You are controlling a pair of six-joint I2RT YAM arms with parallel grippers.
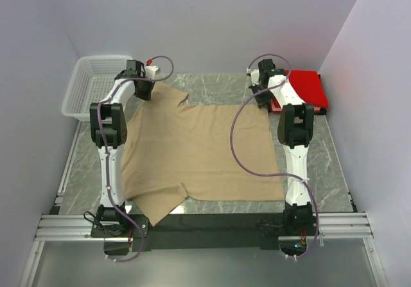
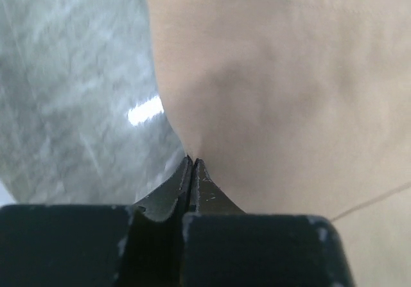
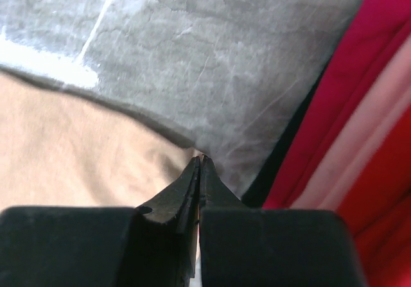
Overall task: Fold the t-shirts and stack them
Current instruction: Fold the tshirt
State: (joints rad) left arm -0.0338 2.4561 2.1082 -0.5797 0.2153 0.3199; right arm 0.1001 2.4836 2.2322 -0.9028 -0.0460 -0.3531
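The tan t-shirt (image 1: 199, 152) lies spread flat across the marble table, sleeves at the left. My left gripper (image 1: 144, 89) is shut on its far left edge; in the left wrist view the closed tips (image 2: 192, 160) pinch the tan cloth (image 2: 289, 94). My right gripper (image 1: 262, 97) is shut on the shirt's far right corner; the right wrist view shows the tips (image 3: 200, 159) pinching the tan cloth (image 3: 77, 146). The red t-shirt (image 1: 302, 88) lies folded at the far right, also in the right wrist view (image 3: 379, 107).
A white mesh basket (image 1: 96, 85) stands at the far left corner, just left of my left gripper. The marble table (image 1: 218, 85) shows bare beyond the shirt. Walls close in on the left, back and right.
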